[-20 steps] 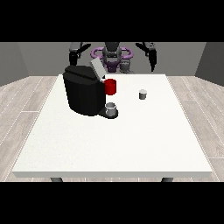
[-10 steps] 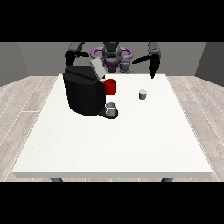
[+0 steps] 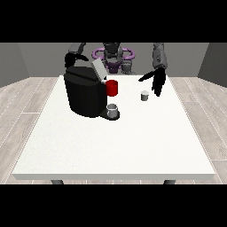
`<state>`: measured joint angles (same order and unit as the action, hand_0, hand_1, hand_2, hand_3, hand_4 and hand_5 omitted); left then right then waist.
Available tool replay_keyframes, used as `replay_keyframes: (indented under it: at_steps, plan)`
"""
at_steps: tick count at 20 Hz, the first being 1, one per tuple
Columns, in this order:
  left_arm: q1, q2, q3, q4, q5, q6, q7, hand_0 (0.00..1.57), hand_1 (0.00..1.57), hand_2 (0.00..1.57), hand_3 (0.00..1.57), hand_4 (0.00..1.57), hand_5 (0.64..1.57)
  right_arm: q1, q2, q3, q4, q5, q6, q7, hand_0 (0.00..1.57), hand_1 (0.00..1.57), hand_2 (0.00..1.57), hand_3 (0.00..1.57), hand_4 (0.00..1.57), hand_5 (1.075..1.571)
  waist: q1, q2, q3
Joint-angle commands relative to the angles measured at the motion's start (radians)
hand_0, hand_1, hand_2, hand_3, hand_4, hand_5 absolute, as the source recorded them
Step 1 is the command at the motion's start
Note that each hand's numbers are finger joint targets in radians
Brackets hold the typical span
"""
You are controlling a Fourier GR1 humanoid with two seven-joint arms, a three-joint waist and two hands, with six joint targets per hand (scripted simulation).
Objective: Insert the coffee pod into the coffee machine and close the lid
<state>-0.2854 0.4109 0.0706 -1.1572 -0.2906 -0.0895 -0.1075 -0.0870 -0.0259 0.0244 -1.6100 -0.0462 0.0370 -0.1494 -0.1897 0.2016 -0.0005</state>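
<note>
- Coffee pod (image 3: 144, 95), small and grey-white, stood upright on the white table (image 3: 115, 146), to the right of the coffee machine (image 3: 85, 93) and apart from it.
- Just above and to the right of the pod hung the hand at the view's right (image 3: 157, 80), fingers straight and pointing down with the thumb spread toward the view's left; it held nothing and did not touch the pod.
- The black coffee machine sat on the table's left half, its lid (image 3: 98, 69) raised and tilted open at the top.
- A red part (image 3: 112, 88) showed on the machine's right side, and a small grey cup (image 3: 112, 111) stood on the base below it.
- The hand at the view's left (image 3: 71, 57) was up behind the machine's top; whether its fingers were curled or straight could not be told from this view, as it appeared as little more than a dark shape.
- The robot's torso (image 3: 113, 55) stood behind the table's far edge.
</note>
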Motion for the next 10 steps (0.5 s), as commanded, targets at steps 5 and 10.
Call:
replay_keyframes:
  at_steps: [5,10]
  plan:
    - [-0.152,0.035,-0.002,0.217,-0.103,0.026,-0.039,0.0,0.0,0.0,0.0,0.0,1.571,-0.083,-0.016,-0.039,0.053,0.025,-0.027,-0.033,0.0,0.0,0.0,0.0,0.46,1.571,-0.014,0.117,0.0002]
    - [-0.236,0.104,-0.001,0.332,-0.144,-0.039,-0.003,0.0,0.0,0.0,0.0,0.0,1.571,-0.1,-0.011,-0.022,0.042,0.023,-0.035,0.076,0.0,0.0,0.0,0.0,0.51,1.571,-0.023,0.102,0.0]
